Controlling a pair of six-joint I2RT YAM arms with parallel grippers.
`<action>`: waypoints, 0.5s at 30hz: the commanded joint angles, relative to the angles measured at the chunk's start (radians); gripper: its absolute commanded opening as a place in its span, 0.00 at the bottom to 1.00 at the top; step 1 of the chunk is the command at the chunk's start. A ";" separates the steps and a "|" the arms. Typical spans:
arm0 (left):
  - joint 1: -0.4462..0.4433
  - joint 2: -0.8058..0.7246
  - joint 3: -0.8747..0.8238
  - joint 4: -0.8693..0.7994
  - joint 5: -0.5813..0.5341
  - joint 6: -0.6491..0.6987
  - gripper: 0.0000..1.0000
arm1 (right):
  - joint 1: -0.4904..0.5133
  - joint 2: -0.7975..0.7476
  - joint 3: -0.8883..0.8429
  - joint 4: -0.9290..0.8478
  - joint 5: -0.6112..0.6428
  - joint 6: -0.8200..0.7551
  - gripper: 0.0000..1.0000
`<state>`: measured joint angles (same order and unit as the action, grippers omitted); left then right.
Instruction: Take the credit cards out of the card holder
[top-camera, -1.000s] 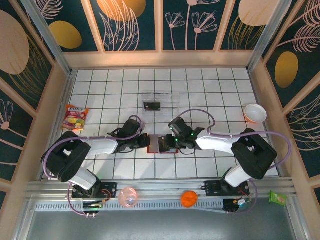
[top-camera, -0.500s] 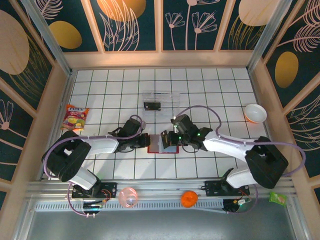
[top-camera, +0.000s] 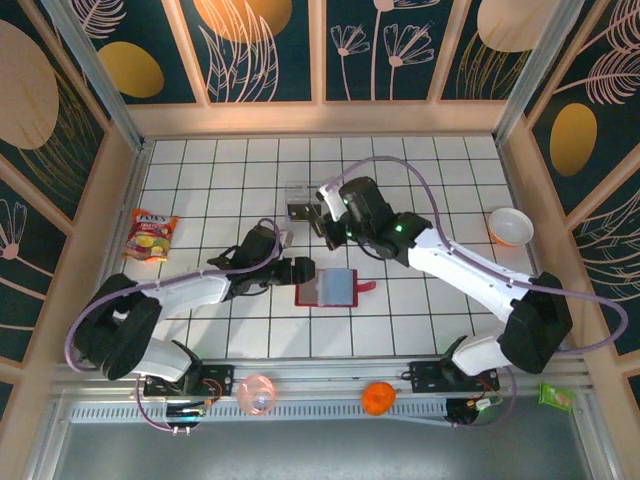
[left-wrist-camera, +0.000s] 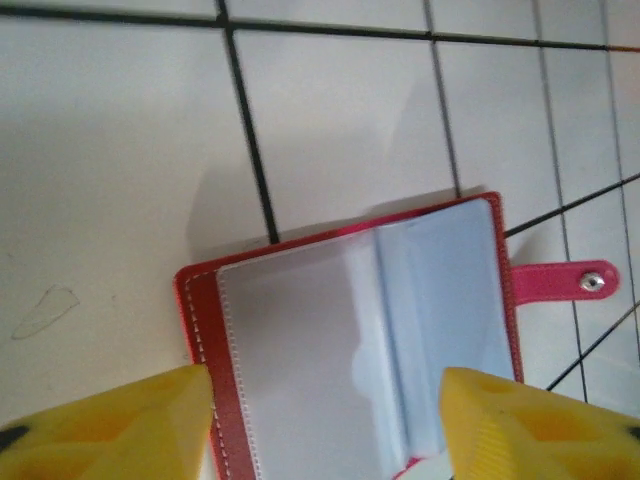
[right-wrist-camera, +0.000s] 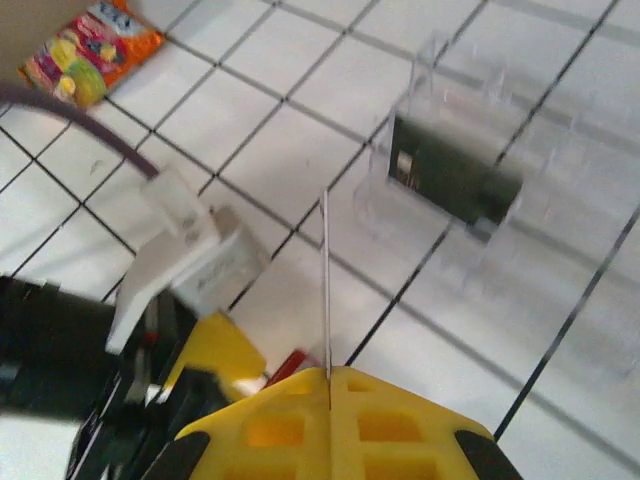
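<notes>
The card holder (top-camera: 328, 288) is a red wallet lying open on the tiles, snap tab to the right. In the left wrist view its grey-blue pockets (left-wrist-camera: 400, 320) face up. My left gripper (top-camera: 300, 270) stands open at its left edge, yellow fingertips (left-wrist-camera: 110, 420) straddling it without touching. My right gripper (top-camera: 325, 220) is raised by the clear tray (top-camera: 296, 190), shut on a thin credit card (right-wrist-camera: 326, 270) that I see edge-on. A dark credit card (right-wrist-camera: 450, 180) lies inside the tray (right-wrist-camera: 430, 75).
A snack packet (top-camera: 152, 234) lies at the left wall and a white bowl (top-camera: 510, 226) at the right. A pink ball (top-camera: 256, 393), an orange ball (top-camera: 378, 397) and a green item (top-camera: 555, 396) sit on the front rail.
My right gripper has lifted away from the card holder with a card and swung back-left to the tray. My left gripper has opened and let go of the card holder, which now lies open.
</notes>
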<state>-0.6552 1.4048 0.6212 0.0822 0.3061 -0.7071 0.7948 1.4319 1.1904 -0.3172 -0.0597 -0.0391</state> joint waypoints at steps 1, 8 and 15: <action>0.022 -0.090 -0.011 -0.036 -0.015 -0.026 0.89 | -0.036 0.054 0.099 -0.099 -0.050 -0.208 0.00; 0.137 -0.240 -0.097 -0.104 0.018 -0.077 0.94 | -0.067 0.200 0.300 -0.254 -0.092 -0.491 0.00; 0.199 -0.276 -0.069 -0.225 -0.033 -0.064 0.98 | -0.098 0.342 0.483 -0.330 -0.168 -0.677 0.00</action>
<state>-0.4812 1.1446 0.5404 -0.0650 0.2901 -0.7643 0.7067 1.7290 1.5932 -0.5705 -0.1745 -0.5762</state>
